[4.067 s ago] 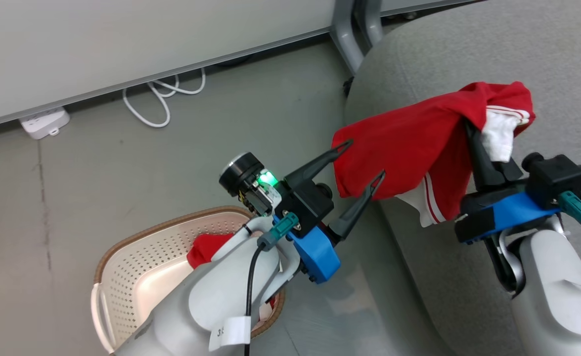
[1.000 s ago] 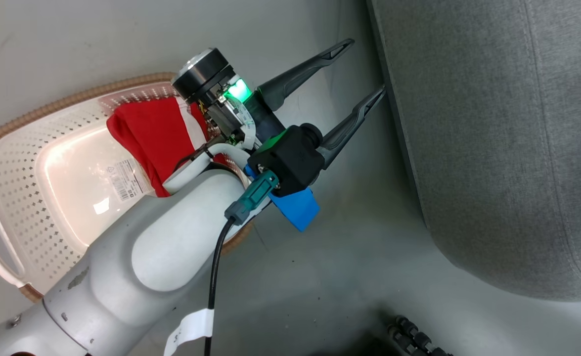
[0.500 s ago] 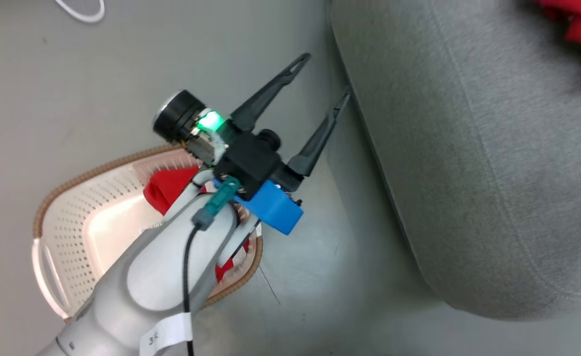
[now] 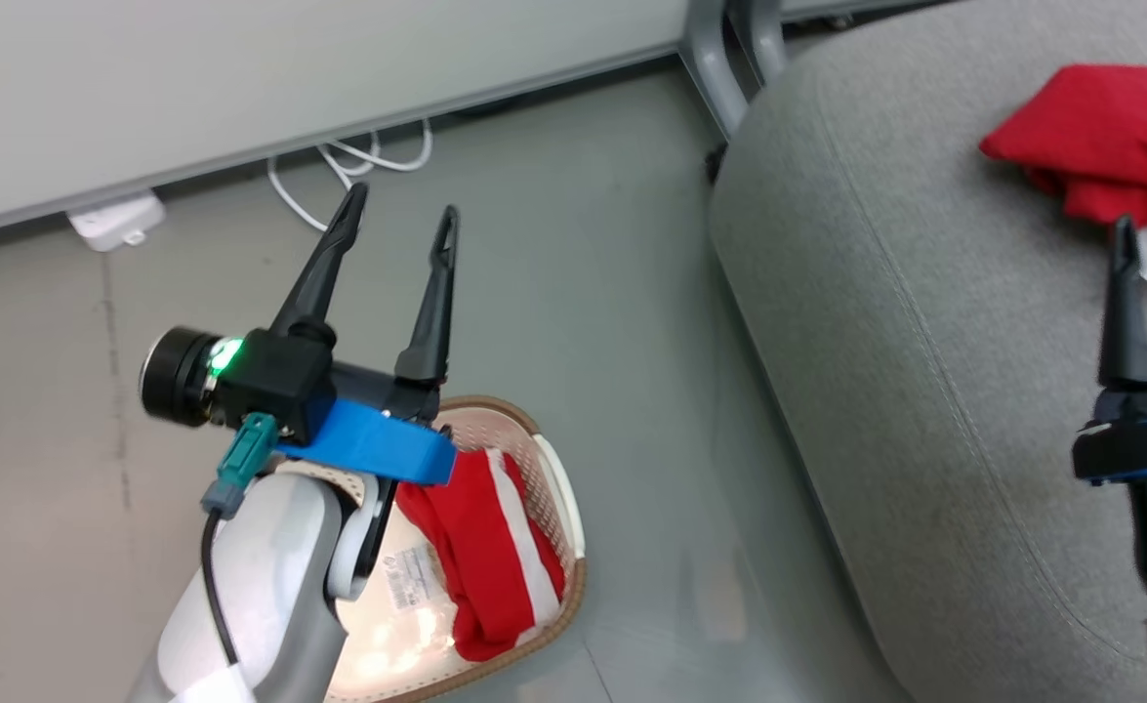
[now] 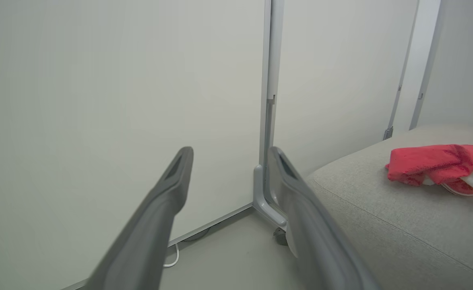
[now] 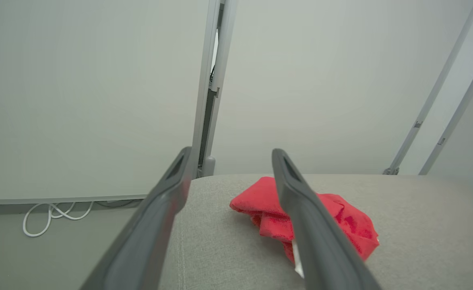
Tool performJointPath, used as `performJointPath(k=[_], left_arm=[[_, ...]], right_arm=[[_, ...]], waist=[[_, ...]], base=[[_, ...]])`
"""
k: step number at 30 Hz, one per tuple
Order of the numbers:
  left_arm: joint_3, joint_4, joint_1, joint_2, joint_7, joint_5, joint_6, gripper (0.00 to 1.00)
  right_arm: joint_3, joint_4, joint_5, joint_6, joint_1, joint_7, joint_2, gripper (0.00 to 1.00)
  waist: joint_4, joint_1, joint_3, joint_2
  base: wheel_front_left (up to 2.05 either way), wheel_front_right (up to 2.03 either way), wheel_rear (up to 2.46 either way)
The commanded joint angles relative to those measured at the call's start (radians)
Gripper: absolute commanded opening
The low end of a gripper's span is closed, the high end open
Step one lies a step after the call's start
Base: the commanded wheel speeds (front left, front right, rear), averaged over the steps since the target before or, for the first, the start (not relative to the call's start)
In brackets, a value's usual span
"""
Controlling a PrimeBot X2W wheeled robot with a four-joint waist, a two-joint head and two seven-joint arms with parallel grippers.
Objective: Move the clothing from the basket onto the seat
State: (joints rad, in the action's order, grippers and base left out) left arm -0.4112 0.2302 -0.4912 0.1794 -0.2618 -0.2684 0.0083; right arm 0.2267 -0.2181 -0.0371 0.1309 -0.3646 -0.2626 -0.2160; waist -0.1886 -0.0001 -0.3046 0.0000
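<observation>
One red garment (image 4: 480, 552) lies in the basket (image 4: 576, 578), just behind and below the left claw (image 4: 402, 200), lengthwise roughly along its spread, empty fingers (image 4: 433, 293); that arm is nearer. Beyond, the right claw (image 6: 231, 152), also parted, faces the other garment (image 4: 1100, 146) on the seat (image 4: 885, 322).

On my left gripper (image 4: 403, 202) I see two long, dark, tapered fingers (image 4: 322, 264), each with a slotted tip. Behind the fingers sits a black block housing (image 4: 280, 376) carrying a green indicator light (image 4: 225, 354), with a black cylindrical cap (image 4: 171, 376) on its outer side. Under the housing I note a blue bracket (image 4: 368, 451). A teal connector (image 4: 241, 474) behind it feeds a black cable (image 4: 207, 561) running back along the pale grey forearm shell (image 4: 261, 566). My right gripper (image 6: 232, 152) carries the same dark fingers ahead of a second blue bracket (image 4: 1134, 459).
</observation>
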Motion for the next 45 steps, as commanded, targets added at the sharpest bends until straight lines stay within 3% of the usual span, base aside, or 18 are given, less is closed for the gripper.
performJointPath(k=[1,11,20,31,45], left_arm=[[0.028,-0.002,0.032,-0.011,-0.005,0.011,-0.004,1.0],[0.214,-0.001,0.189,-0.063,-0.004,0.072,-0.034,1.0],[0.326,-0.009,0.284,-0.102,-0.004,0.117,-0.068,1.0],[0.364,-0.002,0.347,-0.125,-0.004,0.147,-0.104,1.0],[0.364,0.019,0.368,-0.129,-0.004,0.141,-0.118,1.0]], right_arm=[[-0.02,0.009,-0.007,0.0,0.021,-0.003,0.007,1.0],[-0.187,0.036,-0.031,0.0,0.083,-0.003,0.052,1.0],[-0.229,0.037,-0.052,0.0,0.159,-0.003,0.087,1.0],[-0.213,-0.013,-0.061,0.0,0.254,-0.003,0.109,1.0],[-0.202,-0.034,-0.061,0.0,0.292,-0.003,0.129,1.0]], waist=[[0.061,0.0001,0.063,0.0],[0.171,0.0001,0.155,0.0],[0.24,0.0001,0.213,0.0],[0.258,0.0001,0.243,0.0],[0.253,0.0001,0.251,0.0]], base=[[0.0,0.0,0.0],[0.0,0.0,0.0],[0.0,0.0,0.0],[0.0,0.0,0.0],[0.0,0.0,0.0]])
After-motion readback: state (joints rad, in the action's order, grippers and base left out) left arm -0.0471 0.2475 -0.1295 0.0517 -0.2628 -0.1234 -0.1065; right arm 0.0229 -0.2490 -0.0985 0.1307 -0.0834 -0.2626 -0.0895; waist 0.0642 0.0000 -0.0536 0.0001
